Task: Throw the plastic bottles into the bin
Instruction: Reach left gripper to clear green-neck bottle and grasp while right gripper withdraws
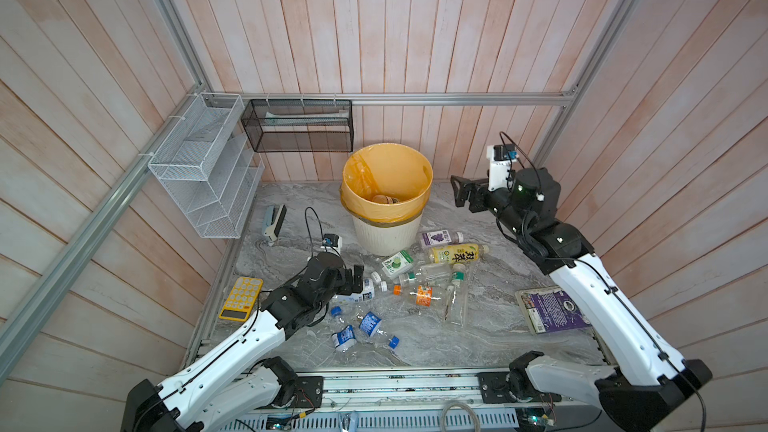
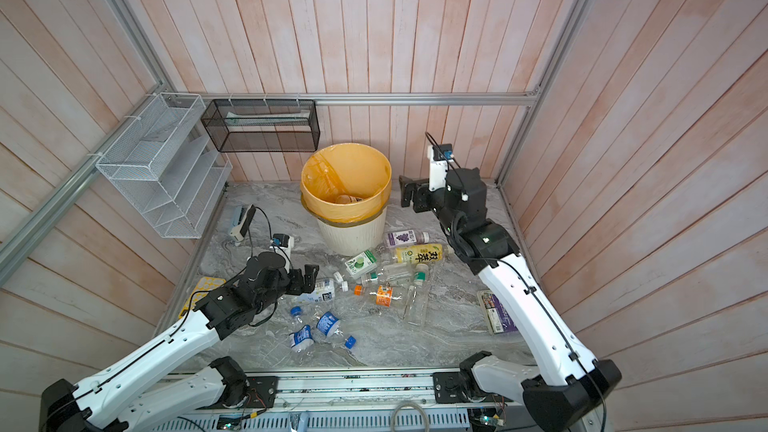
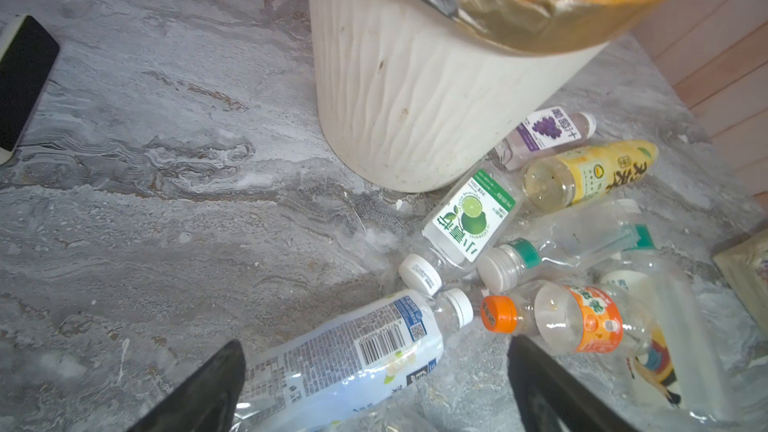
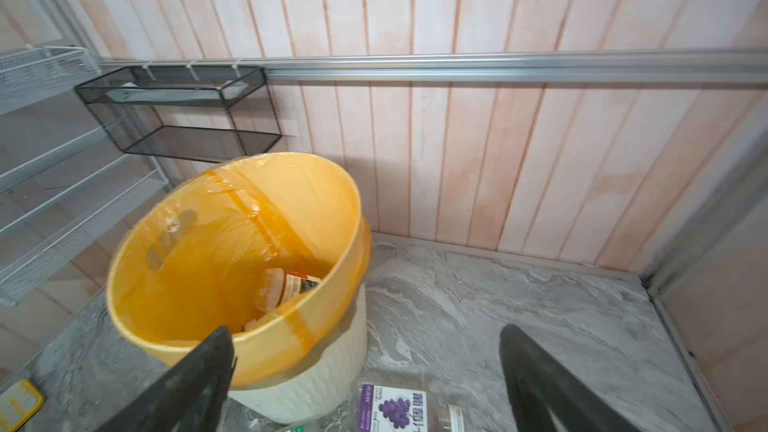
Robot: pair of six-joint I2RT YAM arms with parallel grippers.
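Note:
The bin (image 1: 384, 238) stands at the back middle, cream-white with a yellow bag over its rim, and a bottle (image 4: 286, 284) lies inside. Several plastic bottles lie on the marble in front of it: purple-labelled (image 1: 440, 238), yellow-labelled (image 1: 455, 252), green-labelled (image 1: 397, 263), orange-labelled (image 1: 422, 295) and two crushed blue-labelled ones (image 1: 370, 324). My left gripper (image 1: 357, 278) is open and low, its fingers either side of a white-capped bottle with a pale blue label (image 3: 353, 351). My right gripper (image 1: 459, 193) hangs open and empty just right of the bin's rim (image 4: 291, 347).
A yellow calculator (image 1: 241, 299) lies at the left edge beside my left arm. A grey-black stapler (image 1: 274, 220) sits at the back left. A white wire rack (image 1: 203, 168) and a black mesh basket (image 1: 297, 124) hang on the walls. A purple packet (image 1: 548, 309) lies under my right arm.

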